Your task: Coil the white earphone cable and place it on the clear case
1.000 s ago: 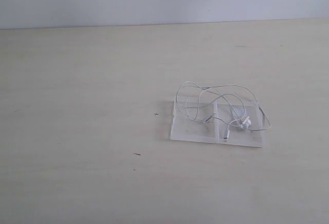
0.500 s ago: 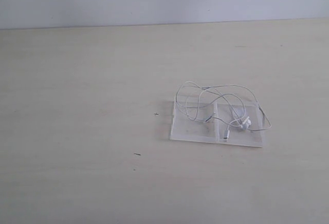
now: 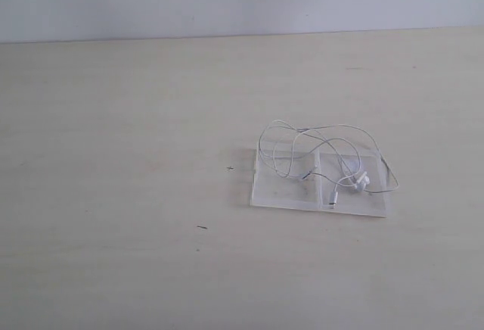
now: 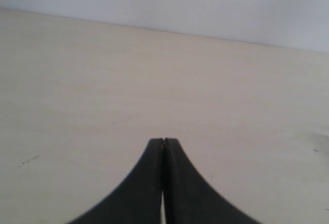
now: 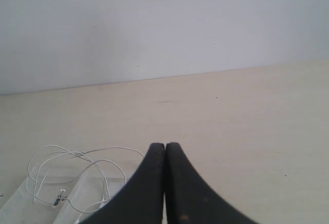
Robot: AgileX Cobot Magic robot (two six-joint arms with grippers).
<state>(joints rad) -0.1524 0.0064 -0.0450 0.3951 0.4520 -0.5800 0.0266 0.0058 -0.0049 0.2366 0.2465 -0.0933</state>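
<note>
Nothing is shifting across the last second. The white earphone cable [image 3: 325,137] is lying in the same loose loops as before, and the clear case [image 3: 281,191] is sitting in the same spot on the worktop [image 3: 121,156], right of the middle of the exterior view. The cable is resting across both panels of the case in a slack tangle. One loop is spilling past the case's far edge and another is reaching just past its right edge onto the worktop. The earbuds [image 3: 361,181] are lying on the right panel, and the plug [image 3: 331,204] is sitting near that panel's near edge.

Neither arm is showing in the exterior view, now or in the earlier pictures. The left tool [image 4: 163,143] is hanging above bare worktop with its two dark fingers pressed flat together and nothing between them. The pale wall [image 4: 205,3] is standing beyond it. The right tool [image 5: 165,146] is likewise closed, finger against finger, and is gripping nothing. It is hovering clear of the case. In its wrist view, the cable loops and one end of the case are showing off to one side of the fingers, apart from them.
</note>
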